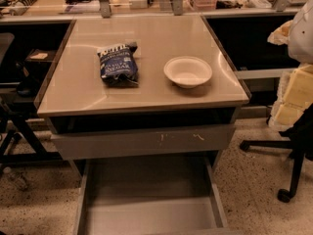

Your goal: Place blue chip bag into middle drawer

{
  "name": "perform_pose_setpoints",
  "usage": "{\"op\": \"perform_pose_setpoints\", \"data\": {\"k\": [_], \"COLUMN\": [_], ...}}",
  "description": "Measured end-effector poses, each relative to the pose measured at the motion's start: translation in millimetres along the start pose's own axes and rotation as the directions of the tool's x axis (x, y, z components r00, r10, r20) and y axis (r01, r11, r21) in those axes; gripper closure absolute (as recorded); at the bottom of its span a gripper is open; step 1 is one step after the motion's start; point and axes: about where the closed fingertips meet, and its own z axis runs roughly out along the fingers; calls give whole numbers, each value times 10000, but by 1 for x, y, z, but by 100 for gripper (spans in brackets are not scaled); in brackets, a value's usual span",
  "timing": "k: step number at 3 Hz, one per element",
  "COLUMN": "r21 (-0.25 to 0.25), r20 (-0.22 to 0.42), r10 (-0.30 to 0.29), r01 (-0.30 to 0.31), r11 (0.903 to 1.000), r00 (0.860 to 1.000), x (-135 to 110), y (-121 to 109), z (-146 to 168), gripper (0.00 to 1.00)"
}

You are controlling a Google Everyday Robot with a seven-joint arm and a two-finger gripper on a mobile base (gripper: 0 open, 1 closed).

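The blue chip bag (118, 64) lies flat on the tan countertop (78, 89), left of centre, with its black top edge away from me. The middle drawer (146, 214) is pulled open below the countertop, low in the view, and its grey floor is bare. Above it is a shut grey drawer front with pale scratch marks (142, 141). My gripper is partly in view. Pale parts of my gripper and arm (297, 82) show at the right edge, well away from the bag.
A white bowl (188, 71) stands on the countertop to the right of the bag. An office chair base (288, 180) is on the floor at the right. A black stand (14, 131) is at the left. Cluttered benches run along the back.
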Motion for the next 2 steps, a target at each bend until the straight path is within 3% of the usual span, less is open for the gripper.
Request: {"op": "perform_pose_setpoints", "data": {"k": [1, 2], "r21": [73, 286], "r20": [44, 109], "r10": [-53, -695], "r01": [53, 692], "r11": [10000, 9972], "r00": [10000, 9975], "x": [-5, -50], "y": [-1, -4], "z": [-1, 7], "gripper": [0, 0]}}
